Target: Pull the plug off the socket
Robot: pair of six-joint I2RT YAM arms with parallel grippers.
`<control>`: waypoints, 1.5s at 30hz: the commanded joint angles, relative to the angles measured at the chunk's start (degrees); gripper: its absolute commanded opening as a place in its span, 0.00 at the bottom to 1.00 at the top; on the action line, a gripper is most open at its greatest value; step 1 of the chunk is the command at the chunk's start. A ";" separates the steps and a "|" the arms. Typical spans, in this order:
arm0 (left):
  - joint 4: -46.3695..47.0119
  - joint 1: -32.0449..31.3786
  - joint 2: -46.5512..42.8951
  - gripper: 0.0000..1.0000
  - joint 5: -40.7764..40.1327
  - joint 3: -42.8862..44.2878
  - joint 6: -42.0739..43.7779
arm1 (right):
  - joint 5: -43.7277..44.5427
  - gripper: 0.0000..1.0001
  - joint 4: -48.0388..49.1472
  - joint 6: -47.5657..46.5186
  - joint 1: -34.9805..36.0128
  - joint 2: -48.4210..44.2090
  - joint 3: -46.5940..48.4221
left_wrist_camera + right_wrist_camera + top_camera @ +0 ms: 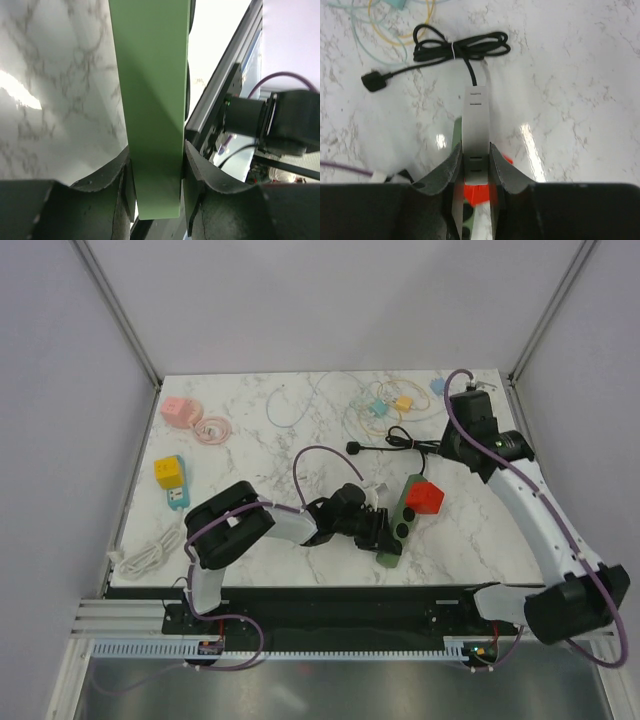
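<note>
While the left gripper [156, 167] clamps the long green plastic power strip [150, 75] endwise, the right gripper [475, 156] pinches the white rectangular plug [476, 112] lengthwise, raised beyond the far end of that strip.

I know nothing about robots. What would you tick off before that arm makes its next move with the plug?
1. Strip braced: left gripper clamps the green power strip. Ok.
2. Plug held: right gripper is shut on the white plug. Ok.
3. White plug out of its socket: it is up clear of the strip. Ok.
4. Slack: the black cable is tied in a bundle.
5. Red plug clear of the right gripper: cannot tell.
</note>
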 commanded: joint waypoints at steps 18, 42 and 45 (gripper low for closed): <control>-5.78 -0.07 -2.01 0.02 9.65 0.54 5.51 | -34.82 0.12 43.34 5.65 -30.36 53.45 21.57; -7.62 -0.77 -2.62 0.02 8.86 0.36 3.84 | -15.93 0.98 24.54 0.83 -29.32 43.57 19.39; -8.42 -1.13 -2.71 0.02 8.07 0.01 3.14 | -14.61 0.98 23.66 -0.49 -27.12 35.92 12.45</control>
